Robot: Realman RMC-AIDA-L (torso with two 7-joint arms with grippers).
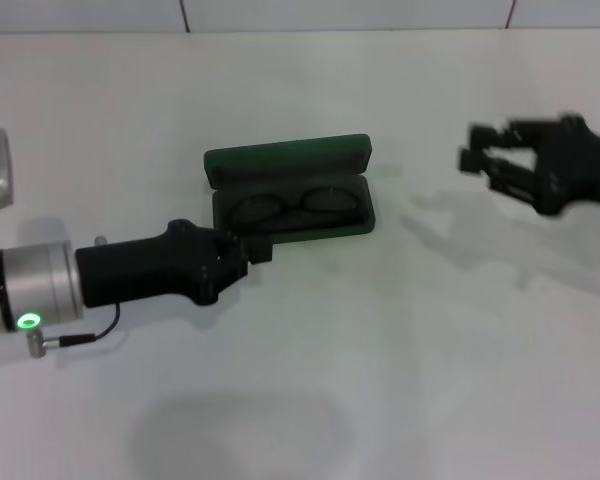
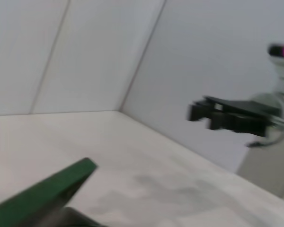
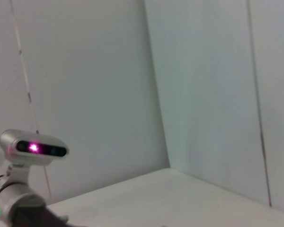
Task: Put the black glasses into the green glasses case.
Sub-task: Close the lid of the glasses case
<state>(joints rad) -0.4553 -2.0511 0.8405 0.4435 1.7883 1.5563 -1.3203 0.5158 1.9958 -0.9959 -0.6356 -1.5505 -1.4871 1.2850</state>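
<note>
On the white bench (image 1: 400, 340), mid-scene, the green glasses case (image 1: 290, 190) lies open, lid tipped up at the back, and the black glasses (image 1: 292, 207) already sit inside the tray, lenses side by side, frame looking flat. Left pincer (image 1: 252, 250) sits at the case's front-left corner, touching or just beside the rim; its fingers are together. Right pincer (image 1: 480, 150) hovers well apart to the right of the case, fingers spread, holding nothing. Judging from this, placement looks done and what remains is a clean retreat, maybe closing the lid. To do that well: pull the left pincer straight back and up so it doesn't drag the case; check no temple arm pokes over the rim first. Left wrist view shows only the lid edge, so confirm from the head view.
</note>
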